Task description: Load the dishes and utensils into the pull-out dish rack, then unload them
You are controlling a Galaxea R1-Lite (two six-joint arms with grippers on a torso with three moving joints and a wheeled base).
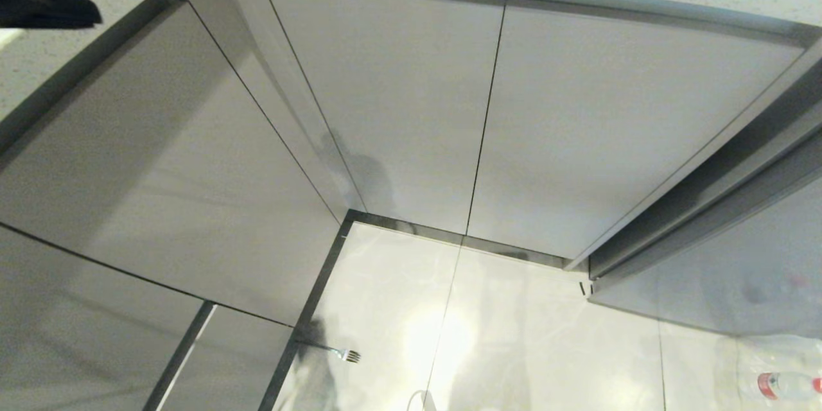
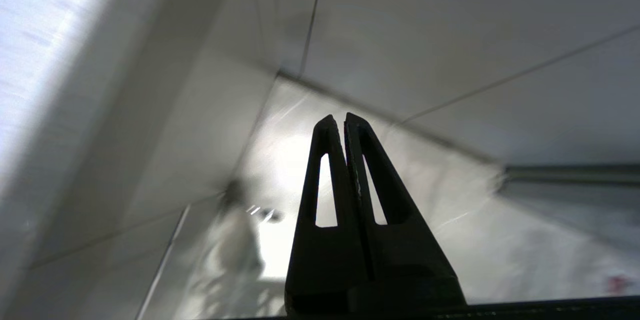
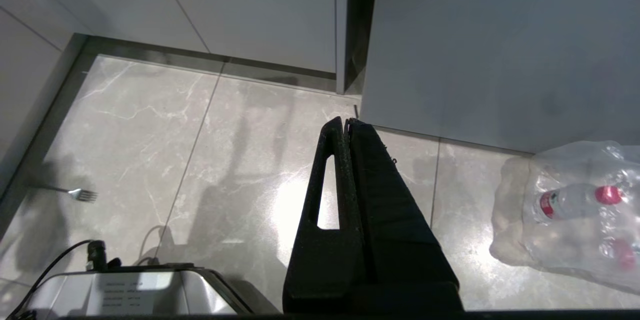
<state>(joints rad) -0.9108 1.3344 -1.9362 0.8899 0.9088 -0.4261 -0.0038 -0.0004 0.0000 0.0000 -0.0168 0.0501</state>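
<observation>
Lying flat on the floor, the fork (image 1: 339, 352) looks thin, stiff, slippery; my left gripper (image 2: 344, 119), shut and empty, should pinch its handle.

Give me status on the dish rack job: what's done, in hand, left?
Done: nothing visible. The cabinet fronts are all closed, with no rack, plate or bowl in view. In hand: nothing. The left tool and right tool are both shut and empty. Left: apparently everything, and a fork lies on the floor by the cabinet base and would need recovering.
</observation>
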